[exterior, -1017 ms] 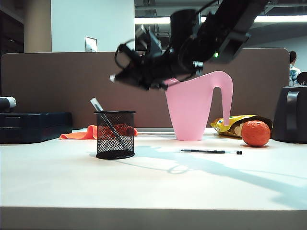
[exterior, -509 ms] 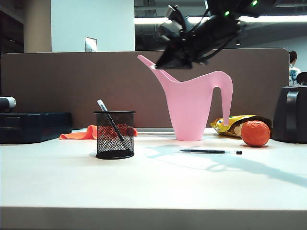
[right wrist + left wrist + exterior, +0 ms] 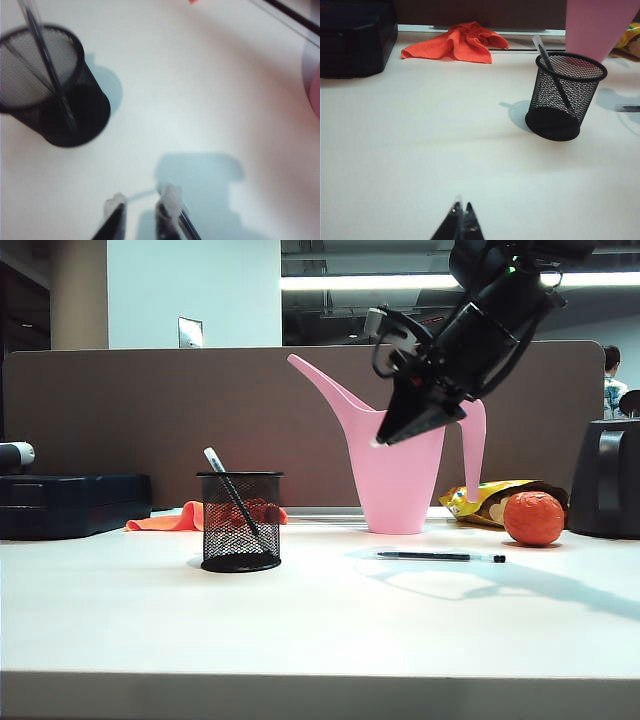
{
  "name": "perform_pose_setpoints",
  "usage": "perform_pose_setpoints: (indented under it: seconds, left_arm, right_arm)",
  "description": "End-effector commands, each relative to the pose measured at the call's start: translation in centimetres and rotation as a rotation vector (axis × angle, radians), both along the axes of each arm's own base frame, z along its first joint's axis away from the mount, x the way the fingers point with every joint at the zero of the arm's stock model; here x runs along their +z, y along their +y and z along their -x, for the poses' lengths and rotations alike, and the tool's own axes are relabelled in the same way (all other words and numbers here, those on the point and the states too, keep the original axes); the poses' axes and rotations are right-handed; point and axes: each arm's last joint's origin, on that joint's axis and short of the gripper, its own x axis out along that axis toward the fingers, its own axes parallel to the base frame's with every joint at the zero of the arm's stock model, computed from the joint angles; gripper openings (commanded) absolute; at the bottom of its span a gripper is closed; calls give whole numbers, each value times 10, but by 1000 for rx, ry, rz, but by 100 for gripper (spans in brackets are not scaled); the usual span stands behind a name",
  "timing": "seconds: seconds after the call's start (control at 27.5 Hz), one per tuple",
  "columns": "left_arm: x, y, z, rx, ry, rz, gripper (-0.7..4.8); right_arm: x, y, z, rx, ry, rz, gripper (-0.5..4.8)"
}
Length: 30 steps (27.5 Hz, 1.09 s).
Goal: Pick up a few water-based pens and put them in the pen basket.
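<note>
The right gripper (image 3: 385, 437) is seen in the exterior view high above the table (image 3: 320, 630), in front of the pink watering can (image 3: 400, 475), pointing down. Only the right wrist view shows its fingertips (image 3: 170, 196) slightly parted with nothing between them, and the second pen (image 3: 187, 227) lying on the table just under them.

The left gripper (image 3: 461, 227) is shown only in the left wrist view, low over bare table, its jaws pressed together and empty.

The pen basket (image 3: 240, 520) stands upright on the table left of the watering can. One pen (image 3: 232, 500) is held in it, leaning, its whitish end up and to the left above the rim. The other pen (image 3: 440, 556) lies flat between basket and orange ball (image 3: 532, 518), its long axis running left to right across the exterior view.
</note>
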Motion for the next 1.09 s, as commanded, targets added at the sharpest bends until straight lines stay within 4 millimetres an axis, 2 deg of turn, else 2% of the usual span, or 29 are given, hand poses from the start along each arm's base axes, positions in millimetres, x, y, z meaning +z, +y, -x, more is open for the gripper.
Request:
perform_pose_setpoints:
  seconds: [0.04,0.18,0.44,0.58,0.94,1.09]
  left_arm:
    - [2,0,0,-4,-13,0,-4]
    - [2,0,0,-4,-13,0,-4]
    - [2,0,0,-4,-13,0,-4]
    - [2,0,0,-3,-12,0,-4]
    - [2,0,0,-2,-12,0,-4]
    - [2,0,0,-2,-13,0,-4]
  right_arm:
    - [-4,-4,2,-7,-3,99,96]
    - [-14,-4,0,3,16,146,153]
    - [-35,-3,-6,5,77,171,220]
    - [-55,-1,-12,14,110,199,222]
    - [-74,-3,-20,1,109,278,221]
    - [-81,-9,-24,-15,125,279,220]
